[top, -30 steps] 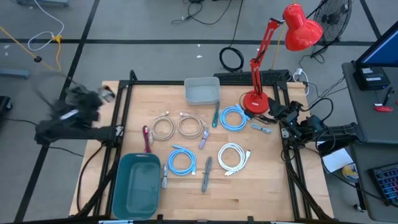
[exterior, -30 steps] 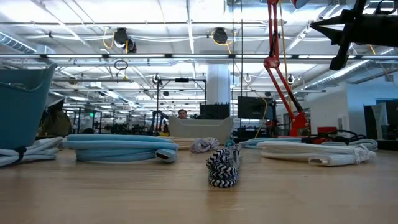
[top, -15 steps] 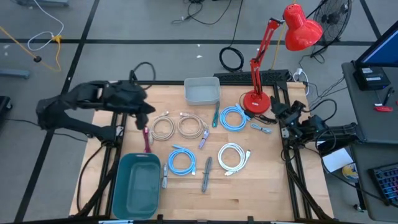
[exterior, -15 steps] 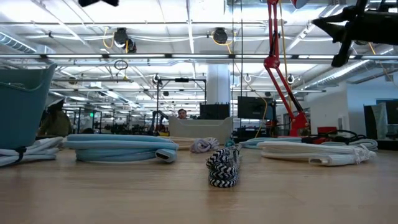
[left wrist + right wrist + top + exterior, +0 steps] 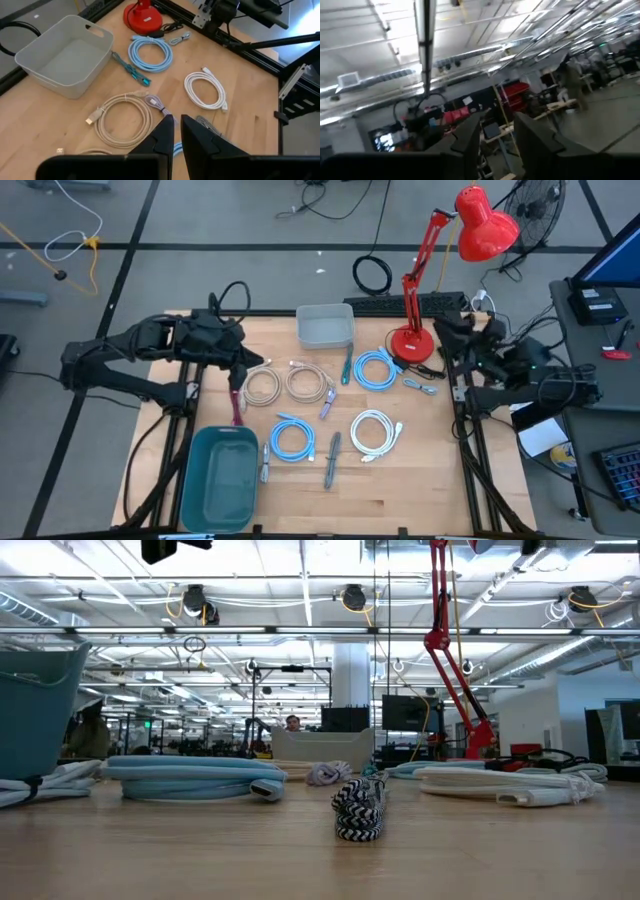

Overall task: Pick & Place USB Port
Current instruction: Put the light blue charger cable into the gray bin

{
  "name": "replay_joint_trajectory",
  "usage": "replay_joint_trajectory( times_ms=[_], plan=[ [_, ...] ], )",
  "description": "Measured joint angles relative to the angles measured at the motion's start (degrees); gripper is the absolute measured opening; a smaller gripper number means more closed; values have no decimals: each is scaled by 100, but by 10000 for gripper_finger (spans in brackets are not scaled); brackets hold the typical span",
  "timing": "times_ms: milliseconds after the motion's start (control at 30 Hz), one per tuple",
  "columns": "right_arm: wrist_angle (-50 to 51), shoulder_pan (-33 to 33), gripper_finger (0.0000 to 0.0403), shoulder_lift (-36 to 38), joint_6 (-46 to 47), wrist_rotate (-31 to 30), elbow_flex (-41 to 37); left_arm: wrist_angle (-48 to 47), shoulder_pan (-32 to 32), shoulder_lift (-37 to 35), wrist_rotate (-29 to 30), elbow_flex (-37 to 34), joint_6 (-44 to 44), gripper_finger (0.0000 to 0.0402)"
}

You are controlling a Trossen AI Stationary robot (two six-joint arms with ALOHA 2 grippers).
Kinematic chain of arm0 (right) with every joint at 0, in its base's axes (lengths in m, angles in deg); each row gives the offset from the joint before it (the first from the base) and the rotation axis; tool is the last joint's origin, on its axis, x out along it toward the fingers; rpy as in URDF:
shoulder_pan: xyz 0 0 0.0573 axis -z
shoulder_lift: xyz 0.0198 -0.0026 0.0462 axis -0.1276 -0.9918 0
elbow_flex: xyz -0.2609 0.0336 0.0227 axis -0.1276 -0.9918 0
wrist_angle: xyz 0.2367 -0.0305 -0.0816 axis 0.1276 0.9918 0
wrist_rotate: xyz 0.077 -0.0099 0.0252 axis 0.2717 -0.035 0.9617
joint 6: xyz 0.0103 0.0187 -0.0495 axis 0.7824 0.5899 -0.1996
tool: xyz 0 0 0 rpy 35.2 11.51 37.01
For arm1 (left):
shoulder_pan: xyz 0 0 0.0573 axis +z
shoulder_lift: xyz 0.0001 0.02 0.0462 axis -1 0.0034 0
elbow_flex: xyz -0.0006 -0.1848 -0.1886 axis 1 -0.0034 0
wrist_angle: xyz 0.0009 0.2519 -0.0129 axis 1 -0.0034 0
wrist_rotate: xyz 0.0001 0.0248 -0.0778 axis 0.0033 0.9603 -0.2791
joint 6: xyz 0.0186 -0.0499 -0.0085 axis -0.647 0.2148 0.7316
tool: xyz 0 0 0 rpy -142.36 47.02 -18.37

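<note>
Red lamp (image 5: 470,225), teal bin (image 5: 219,480), blue cable (image 5: 376,369).

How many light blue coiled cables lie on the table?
2. One blue coil lies beside the red lamp's base, at the table's far side; the other blue coil lies nearer the front, just right of the teal bin. None looks hidden.

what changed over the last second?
The left arm swung in from off the table's left edge; its tool now hovers empty over the beige cables. The right tool lifted beside the red lamp and points up. Cables and bins unmoved.
</note>
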Motion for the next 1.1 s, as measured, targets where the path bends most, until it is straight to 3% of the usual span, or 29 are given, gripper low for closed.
replay_joint_trajectory(
  times_ms=[333,533,900,1100],
  plan=[
    [411,-2,126,-1672,-185,559,705,4,-1,9,97,-38,114,35],
    [1004,-2,127,-2343,-173,569,1032,-10,-1,9,103,-38,114,35],
    [4086,-2,127,-3160,-158,572,2187,-17,-1,7,149,-38,90,35],
    [5577,40,128,-3468,185,569,2340,-22,-1,9,223,-38,95,35]
  ],
)
